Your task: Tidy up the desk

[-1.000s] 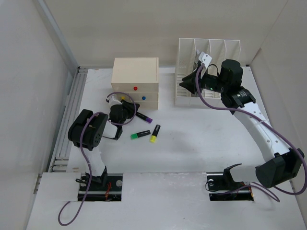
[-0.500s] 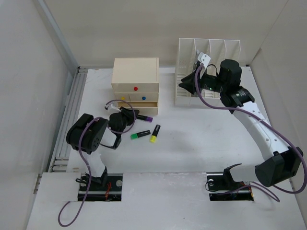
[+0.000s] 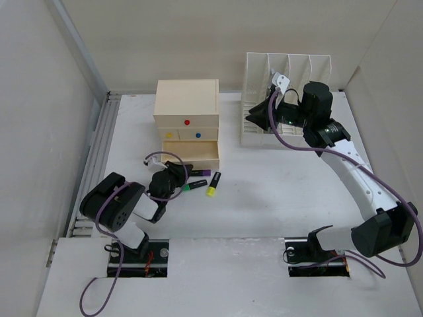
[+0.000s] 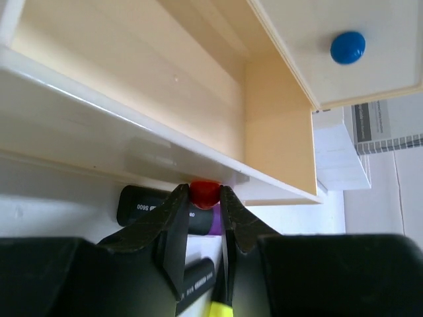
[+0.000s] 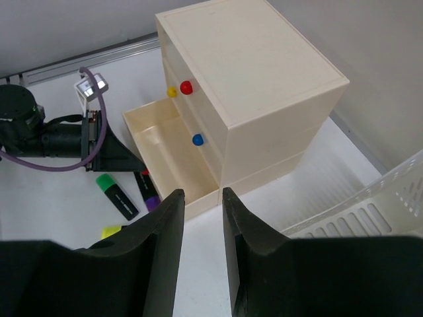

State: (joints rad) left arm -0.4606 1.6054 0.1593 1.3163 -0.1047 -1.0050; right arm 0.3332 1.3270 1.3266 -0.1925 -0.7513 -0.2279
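Observation:
On the white desk (image 3: 277, 178) stands a beige drawer box (image 3: 187, 105) with its bottom drawer (image 3: 192, 150) pulled out. My left gripper (image 3: 178, 172) is shut on that drawer's red knob (image 4: 204, 193), low at the drawer front. The drawer (image 5: 168, 152) looks empty inside. In front of it lie a purple highlighter (image 3: 199, 173), a green highlighter (image 3: 192, 186) and a yellow highlighter (image 3: 213, 183). My right gripper (image 3: 254, 117) hangs open and empty above the desk, over the front left part of the white file rack (image 3: 291, 72).
Further drawers carry a blue knob (image 4: 347, 47), a red knob (image 5: 186, 86) and a yellow knob (image 5: 172, 92). A grey rail (image 3: 99, 152) runs along the left edge. White walls close in the desk on three sides.
My left arm has drawn back toward the near edge with the red knob in its jaws, sliding the bottom drawer out. The right arm has stayed still.

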